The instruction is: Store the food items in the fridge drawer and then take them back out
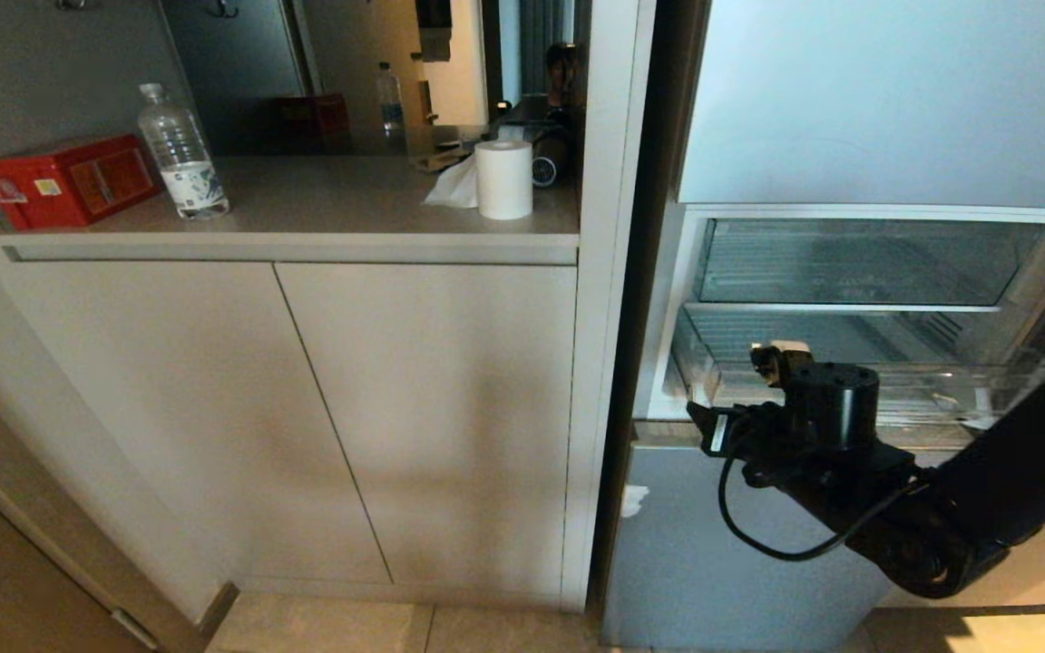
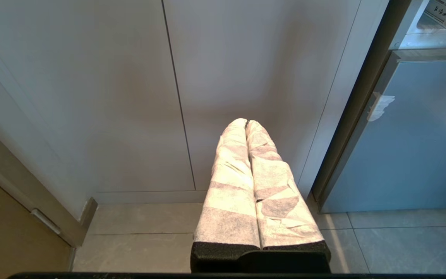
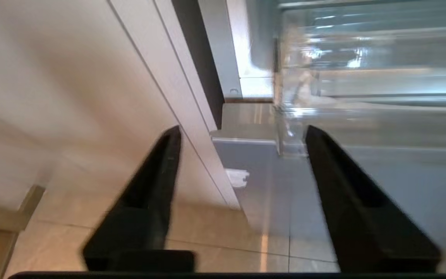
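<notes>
Clear plastic fridge drawer (image 1: 849, 385), ribbed bottom, pulled out | right gripper (image 3: 242, 133) spread, empty, before it | left gripper (image 2: 246, 124) pressed together, parked

A red box (image 1: 69, 181) with yellow labels sits by a clear bottle (image 1: 181, 154) with a white-and-blue label and a white paper roll (image 1: 503, 179) on the grey-beige counter (image 1: 323, 213). The fridge panel (image 1: 713, 562) is silver-blue, the fridge drawer (image 1: 849, 372) clear and ribbed. The right hand (image 3: 242, 135) is black; the left hand (image 2: 247, 123) is wrapped in white-and-grey patches.
</notes>
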Available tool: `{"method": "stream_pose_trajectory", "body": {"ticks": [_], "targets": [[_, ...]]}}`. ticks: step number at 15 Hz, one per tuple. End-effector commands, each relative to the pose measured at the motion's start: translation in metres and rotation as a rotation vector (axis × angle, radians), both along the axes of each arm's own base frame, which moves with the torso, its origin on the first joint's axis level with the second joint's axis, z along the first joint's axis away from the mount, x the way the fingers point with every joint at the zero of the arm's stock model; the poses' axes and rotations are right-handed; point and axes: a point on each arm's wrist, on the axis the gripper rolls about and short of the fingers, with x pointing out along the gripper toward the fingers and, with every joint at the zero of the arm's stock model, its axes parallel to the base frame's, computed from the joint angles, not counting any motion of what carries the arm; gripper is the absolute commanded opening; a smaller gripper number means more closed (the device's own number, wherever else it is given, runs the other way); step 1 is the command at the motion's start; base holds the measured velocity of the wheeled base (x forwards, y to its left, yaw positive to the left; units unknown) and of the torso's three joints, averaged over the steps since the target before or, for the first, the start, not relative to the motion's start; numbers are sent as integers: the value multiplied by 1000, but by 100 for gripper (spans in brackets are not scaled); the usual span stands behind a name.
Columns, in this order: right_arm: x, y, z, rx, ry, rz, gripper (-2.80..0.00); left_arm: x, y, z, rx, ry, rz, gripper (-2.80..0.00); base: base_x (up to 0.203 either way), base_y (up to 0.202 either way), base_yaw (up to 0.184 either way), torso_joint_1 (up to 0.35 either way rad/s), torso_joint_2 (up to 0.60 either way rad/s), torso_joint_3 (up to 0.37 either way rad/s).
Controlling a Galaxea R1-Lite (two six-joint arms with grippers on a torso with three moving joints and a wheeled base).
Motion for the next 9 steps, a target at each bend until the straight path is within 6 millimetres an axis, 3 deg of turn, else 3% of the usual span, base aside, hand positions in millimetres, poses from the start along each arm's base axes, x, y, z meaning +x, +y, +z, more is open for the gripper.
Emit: {"method": "stream_pose_trajectory", "body": {"ticks": [1, 5, 6, 9], "targets": [[-26, -10, 32, 28, -71, -2, 0, 0, 0, 0, 0, -1, 1, -280, 0, 0, 0, 0, 0, 0], [-32, -50, 62, 0, -34, -125, 0, 0, 0, 0, 0, -1, 1, -280, 0, 0, 0, 0, 0, 0], [-28, -58, 68, -5, -28, -150, -280, 0, 0, 0, 0, 1, 1, -280, 0, 0, 0, 0, 0, 0], [1, -85, 83, -20, -2, -187, -280, 0, 0, 0, 1, 1, 1, -280, 0, 0, 0, 0, 0, 0]]}}
